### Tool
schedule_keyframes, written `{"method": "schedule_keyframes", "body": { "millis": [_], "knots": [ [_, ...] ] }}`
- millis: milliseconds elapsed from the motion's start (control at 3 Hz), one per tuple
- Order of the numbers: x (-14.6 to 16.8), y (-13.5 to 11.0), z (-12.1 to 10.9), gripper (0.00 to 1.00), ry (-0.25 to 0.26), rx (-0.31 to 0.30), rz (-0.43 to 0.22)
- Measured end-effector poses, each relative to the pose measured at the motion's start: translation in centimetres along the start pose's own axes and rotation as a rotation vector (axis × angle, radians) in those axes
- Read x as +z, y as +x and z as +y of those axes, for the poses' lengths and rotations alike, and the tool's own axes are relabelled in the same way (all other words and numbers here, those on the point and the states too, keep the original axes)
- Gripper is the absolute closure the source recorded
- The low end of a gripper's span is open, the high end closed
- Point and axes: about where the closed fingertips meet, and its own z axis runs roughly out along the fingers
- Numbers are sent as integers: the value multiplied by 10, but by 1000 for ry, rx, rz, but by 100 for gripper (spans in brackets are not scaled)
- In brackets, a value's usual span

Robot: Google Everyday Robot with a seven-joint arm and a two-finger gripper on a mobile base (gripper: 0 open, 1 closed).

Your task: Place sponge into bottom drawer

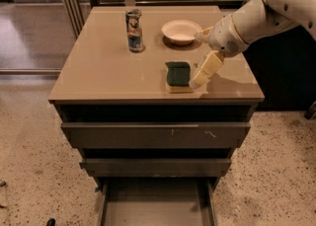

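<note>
The sponge (pixel 178 76), dark green on top with a pale yellow base, lies flat near the front edge of the cabinet top (pixel 108 67). My gripper (pixel 201 76) hangs down from the white arm at the right and sits right against the sponge's right side, just above the top. The bottom drawer (pixel 155 207) is pulled out at the foot of the cabinet, a shallow grey tray with nothing showing in it.
A white bowl (pixel 181 31) and a printed can (pixel 134 30) stand at the back of the top. The wide scratched-front drawer (pixel 155 134) and the middle drawer (pixel 155 167) stick out slightly above the bottom drawer. Speckled floor surrounds the cabinet.
</note>
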Motion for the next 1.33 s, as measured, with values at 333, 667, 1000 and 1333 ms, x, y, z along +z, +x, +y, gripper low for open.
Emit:
{"method": "schedule_keyframes", "body": {
  "millis": [333,667,1000,1333],
  "knots": [
    [14,1,-3,0,0,-15,-21],
    [28,5,-6,0,-6,-20,-19],
    [41,10,-7,0,-16,-19,-11],
    [54,14,-7,0,-33,-13,-2]
  ]
}}
